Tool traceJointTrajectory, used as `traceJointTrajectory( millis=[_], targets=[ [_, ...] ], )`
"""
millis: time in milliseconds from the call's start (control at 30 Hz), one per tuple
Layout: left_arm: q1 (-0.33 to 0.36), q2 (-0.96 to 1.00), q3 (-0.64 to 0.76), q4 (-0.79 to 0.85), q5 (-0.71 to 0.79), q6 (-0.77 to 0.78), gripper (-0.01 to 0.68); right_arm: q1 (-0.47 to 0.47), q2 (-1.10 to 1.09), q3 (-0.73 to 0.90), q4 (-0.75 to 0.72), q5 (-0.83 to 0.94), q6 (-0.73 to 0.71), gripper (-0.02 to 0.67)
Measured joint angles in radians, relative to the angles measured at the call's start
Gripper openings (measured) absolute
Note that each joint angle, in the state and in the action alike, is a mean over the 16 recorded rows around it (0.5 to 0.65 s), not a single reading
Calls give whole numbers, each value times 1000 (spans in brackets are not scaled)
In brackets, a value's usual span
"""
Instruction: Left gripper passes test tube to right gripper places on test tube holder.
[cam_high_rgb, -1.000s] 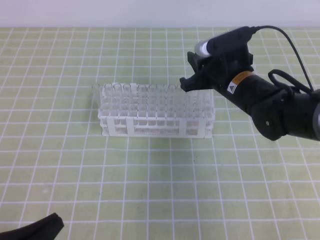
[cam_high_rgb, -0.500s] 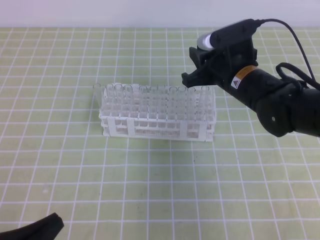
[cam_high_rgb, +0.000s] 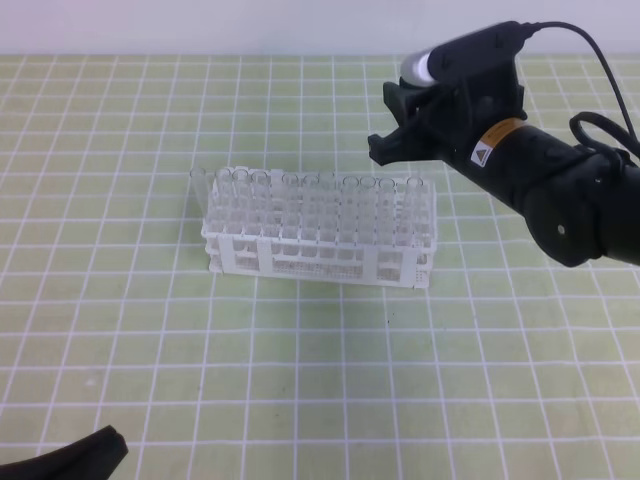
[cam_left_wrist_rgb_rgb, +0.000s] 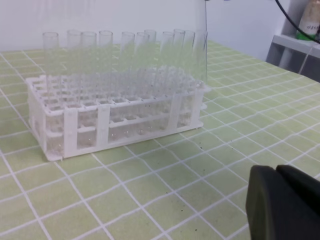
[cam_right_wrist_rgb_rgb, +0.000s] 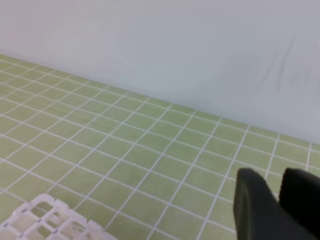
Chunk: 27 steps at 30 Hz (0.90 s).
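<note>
A lab bench: tube-filled white rack (cam_high_rgb: 320, 235) on green gridded mat (cam_high_rgb: 300, 370).

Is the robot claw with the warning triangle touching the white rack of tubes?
Apart. In the right wrist view, the right gripper's fingertips hang over bare mat, clear of the test tube holder.

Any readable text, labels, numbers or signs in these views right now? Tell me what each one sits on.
No words or numbers can be read in any view.
Warning triangle sign, no legible text: on the orange sticker on the right gripper arm; any print beside it is too small to read.
White test tube holder: no markings visible.
</note>
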Motion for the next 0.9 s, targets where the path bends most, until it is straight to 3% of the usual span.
traceJointTrajectory(
  millis=[667,900],
  targets=[
    [1,-3,-10,-19,-4,-1,-3,-1,-80,6,-4,-2,-23,85],
    [1,-3,-10,-19,-3,-1,-3,-1,-139,84,31,-120,-66,85]
  ],
)
